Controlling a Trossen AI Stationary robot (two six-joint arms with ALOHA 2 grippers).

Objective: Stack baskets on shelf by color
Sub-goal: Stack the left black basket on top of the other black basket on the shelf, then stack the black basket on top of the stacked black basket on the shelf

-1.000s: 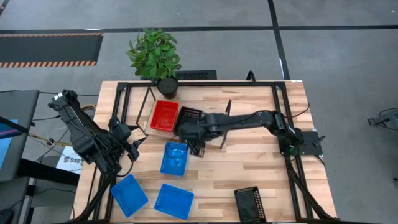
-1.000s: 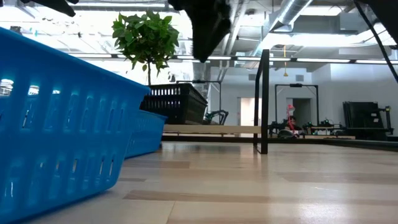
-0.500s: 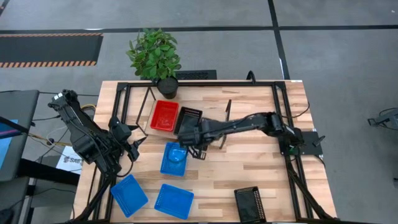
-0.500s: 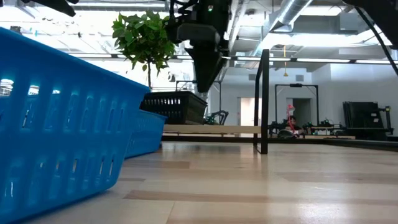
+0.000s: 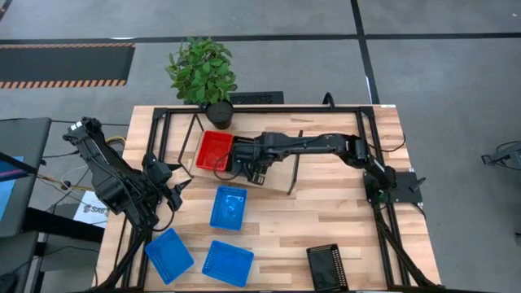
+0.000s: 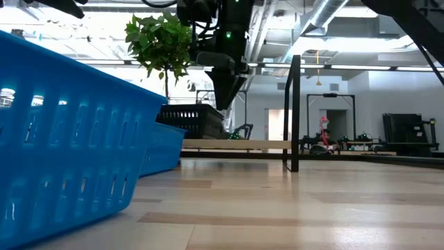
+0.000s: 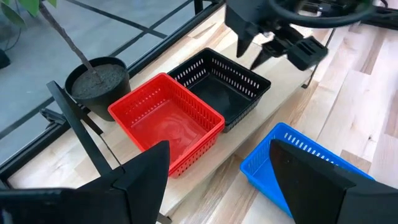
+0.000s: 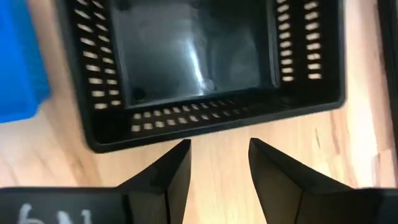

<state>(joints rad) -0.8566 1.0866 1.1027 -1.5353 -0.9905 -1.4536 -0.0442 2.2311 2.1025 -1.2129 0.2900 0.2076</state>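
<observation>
Baskets – red [image 5: 214, 151]; black [image 7: 224, 86]; blue [image 5: 229, 207], seemingly mesh.

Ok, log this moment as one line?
right pincer: open, empty, above black basket | shelf: red basket, black basket side by side | left pincer: open, waiting table's left

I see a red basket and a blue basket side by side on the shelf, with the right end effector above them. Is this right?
Not quite. Beside the red basket on the shelf sits a black basket, not a blue one, as the left wrist view shows. The right end effector is above them.
</observation>
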